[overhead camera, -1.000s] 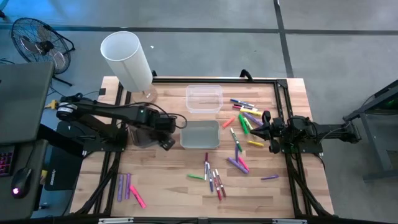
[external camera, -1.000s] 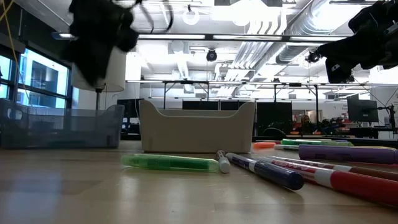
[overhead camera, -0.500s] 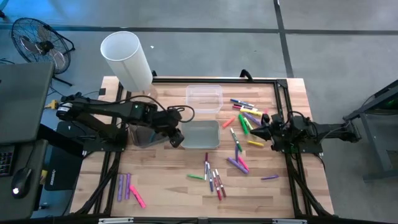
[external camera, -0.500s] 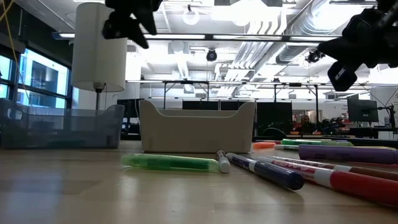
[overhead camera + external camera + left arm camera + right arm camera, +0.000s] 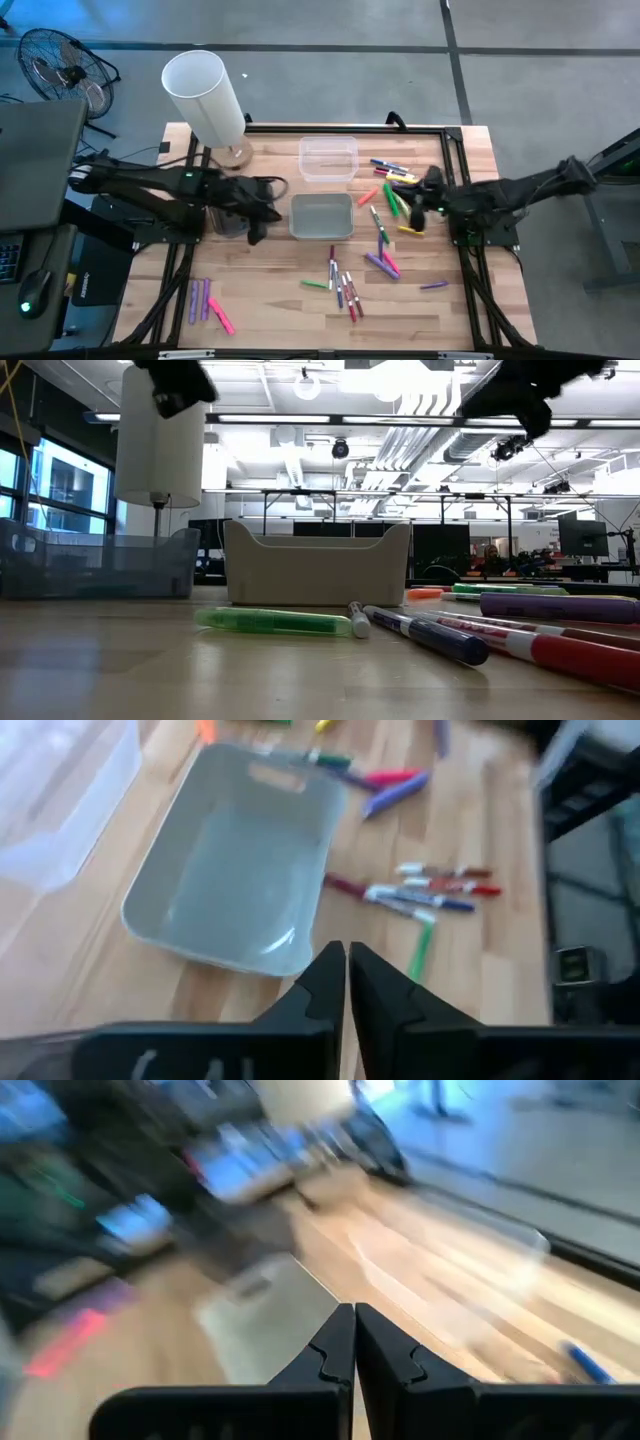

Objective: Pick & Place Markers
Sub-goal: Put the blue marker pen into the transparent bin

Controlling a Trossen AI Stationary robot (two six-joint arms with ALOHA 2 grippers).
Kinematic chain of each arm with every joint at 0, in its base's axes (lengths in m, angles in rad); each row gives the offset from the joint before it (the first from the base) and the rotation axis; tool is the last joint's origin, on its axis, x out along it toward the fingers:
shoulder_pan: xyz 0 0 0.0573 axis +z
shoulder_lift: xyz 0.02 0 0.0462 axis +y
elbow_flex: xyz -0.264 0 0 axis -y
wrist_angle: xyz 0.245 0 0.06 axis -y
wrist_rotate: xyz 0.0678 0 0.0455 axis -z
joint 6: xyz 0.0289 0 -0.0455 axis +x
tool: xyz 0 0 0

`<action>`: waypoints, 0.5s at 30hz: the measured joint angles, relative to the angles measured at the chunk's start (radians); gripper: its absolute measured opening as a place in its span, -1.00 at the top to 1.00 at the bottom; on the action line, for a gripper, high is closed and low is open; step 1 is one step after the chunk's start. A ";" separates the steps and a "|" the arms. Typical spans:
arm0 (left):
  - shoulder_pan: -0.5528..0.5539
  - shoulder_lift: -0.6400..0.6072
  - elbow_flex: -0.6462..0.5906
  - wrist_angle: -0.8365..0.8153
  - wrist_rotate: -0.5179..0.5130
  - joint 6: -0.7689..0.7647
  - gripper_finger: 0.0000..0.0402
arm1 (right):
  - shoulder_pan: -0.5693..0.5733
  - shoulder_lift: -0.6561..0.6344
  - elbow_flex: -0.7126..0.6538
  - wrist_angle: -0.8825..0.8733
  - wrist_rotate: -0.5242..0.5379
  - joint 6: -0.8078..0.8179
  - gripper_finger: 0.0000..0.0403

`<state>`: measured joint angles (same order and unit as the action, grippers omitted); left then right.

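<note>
The table (image 5: 270, 300) is pale butcher-block wood with a visible plank grain, framed by black metal rails. Dead centre sits a grey bin (image 5: 322, 216), a matte plastic rectangle with rounded corners and a handle slot, nothing visible inside it. Just at its 12 o'clock is a clear bin (image 5: 328, 158), same boxy shape but see-through and glossy. The markers (image 5: 345, 285) are thin pen-shaped sticks scattered loose on the wood: a bunch of white-bodied ones with coloured caps plus a green one at the grey bin's 6 o'clock, a messy pile of green, purple, yellow and orange at its 3 o'clock, and three purple and pink ones way off at 7 o'clock near the table's corner. From table height, a translucent green marker (image 5: 275, 621) lies flat in front of the grey bin. A big smooth white lampshade (image 5: 205, 97) stands upright at about 11 o'clock. The left gripper (image 5: 256, 212) hovers just at the grey bin's 9 o'clock, dark fingers pressed together on nothing. The right gripper (image 5: 432, 186) hangs over the pile at 3 o'clock, fingers also pressed tight together, no marker between them.
</note>
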<state>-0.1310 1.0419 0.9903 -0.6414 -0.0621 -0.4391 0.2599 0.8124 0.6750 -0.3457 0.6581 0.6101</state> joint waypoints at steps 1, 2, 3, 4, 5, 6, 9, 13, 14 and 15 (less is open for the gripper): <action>0.000 -0.052 -0.033 -0.016 0.002 0.004 0.97 | -0.008 0.069 0.068 -0.084 0.012 0.047 1.00; 0.000 -0.097 -0.063 -0.018 0.007 0.006 0.98 | -0.019 0.135 0.134 -0.175 0.015 0.099 1.00; 0.000 -0.135 -0.088 -0.001 0.008 0.004 0.99 | -0.036 0.198 0.205 -0.284 0.012 0.152 1.00; 0.000 -0.171 -0.112 0.006 0.007 -0.003 0.98 | -0.058 0.258 0.271 -0.392 -0.002 0.201 1.00; 0.000 -0.205 -0.139 0.002 0.004 -0.007 0.97 | -0.085 0.314 0.335 -0.493 -0.024 0.239 1.00; 0.000 -0.234 -0.162 -0.009 -0.004 -0.009 0.97 | -0.119 0.366 0.396 -0.592 -0.058 0.267 1.00; 0.000 -0.291 -0.192 0.024 -0.036 -0.010 0.99 | -0.230 0.494 0.538 -0.811 -0.176 0.265 0.99; 0.000 -0.313 -0.200 0.019 -0.046 -0.010 0.99 | -0.414 0.600 0.647 -0.898 -0.319 0.061 0.92; 0.000 -0.312 -0.200 0.015 -0.043 -0.010 0.99 | -0.466 0.616 0.661 -0.898 -0.351 -0.008 0.88; 0.000 -0.312 -0.200 0.013 -0.036 -0.010 0.99 | -0.518 0.634 0.673 -0.894 -0.383 -0.073 0.85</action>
<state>-0.1310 0.7296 0.7898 -0.6281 -0.0977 -0.4494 -0.2585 1.4464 1.3481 -1.2399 0.2751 0.5376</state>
